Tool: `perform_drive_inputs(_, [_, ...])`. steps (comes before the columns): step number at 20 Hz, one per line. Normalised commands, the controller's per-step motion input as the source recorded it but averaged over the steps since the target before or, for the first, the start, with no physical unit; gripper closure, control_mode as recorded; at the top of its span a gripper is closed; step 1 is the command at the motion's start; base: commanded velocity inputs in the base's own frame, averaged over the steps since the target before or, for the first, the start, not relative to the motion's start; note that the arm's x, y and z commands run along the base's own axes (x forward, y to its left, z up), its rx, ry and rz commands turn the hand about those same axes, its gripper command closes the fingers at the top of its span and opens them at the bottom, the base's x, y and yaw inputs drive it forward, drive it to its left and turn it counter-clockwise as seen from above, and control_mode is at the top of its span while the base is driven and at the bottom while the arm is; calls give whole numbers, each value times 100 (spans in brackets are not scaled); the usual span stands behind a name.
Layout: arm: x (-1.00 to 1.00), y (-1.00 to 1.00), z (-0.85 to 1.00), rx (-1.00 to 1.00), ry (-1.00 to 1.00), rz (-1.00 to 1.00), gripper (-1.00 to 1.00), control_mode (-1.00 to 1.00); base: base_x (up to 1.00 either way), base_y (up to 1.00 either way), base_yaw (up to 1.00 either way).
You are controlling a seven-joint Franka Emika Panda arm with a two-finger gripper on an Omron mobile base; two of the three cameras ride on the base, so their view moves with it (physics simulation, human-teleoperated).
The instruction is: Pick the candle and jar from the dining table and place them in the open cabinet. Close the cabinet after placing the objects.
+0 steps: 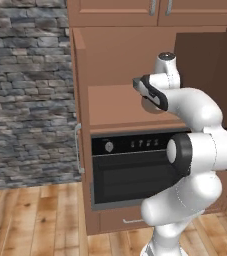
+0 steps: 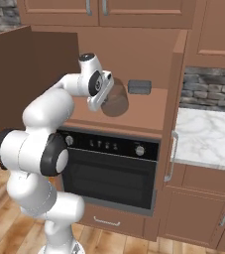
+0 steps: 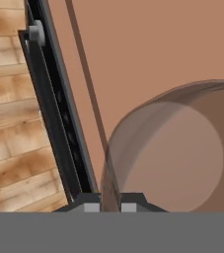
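I have the gripper [image 3: 107, 206] pinched shut on the rim of the jar [image 3: 172, 153], carried over the shelf of the cabinet [image 2: 148, 111] above the oven [image 2: 109, 171], so next I judge: lower, release, retreat toward 6 o'clock.

The jar [image 2: 115, 100] is sitting tilted at the fingers [image 3: 110, 203], its wall pinched between the two tips, over the cabinet [image 2: 148, 64] shelf. Directly below the fingers, the oven [image 2: 111, 171] is sitting under that shelf. Beyond the fingers, deeper in the cabinet, a small flat object [image 2: 140, 87] is lying on the shelf against the back wall. The cabinet doors are standing open on either side of the fingers, and the counter [image 2: 210, 134] is lying past the right-hand door.
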Motion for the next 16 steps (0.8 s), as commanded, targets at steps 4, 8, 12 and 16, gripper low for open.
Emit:
perform_drive_inputs(4, [30,-1,-1,0,0,0,100,-100,0,0,0])
perform_drive_inputs(8, [26,-3,-6,0,0,0,100,-100,0,0,0])
perform_drive_inputs(12, [24,-4,-7,0,0,0,100,-100,0,0,0])
perform_drive_inputs(16, [23,-4,-9,0,0,0,100,-100,0,0,0])
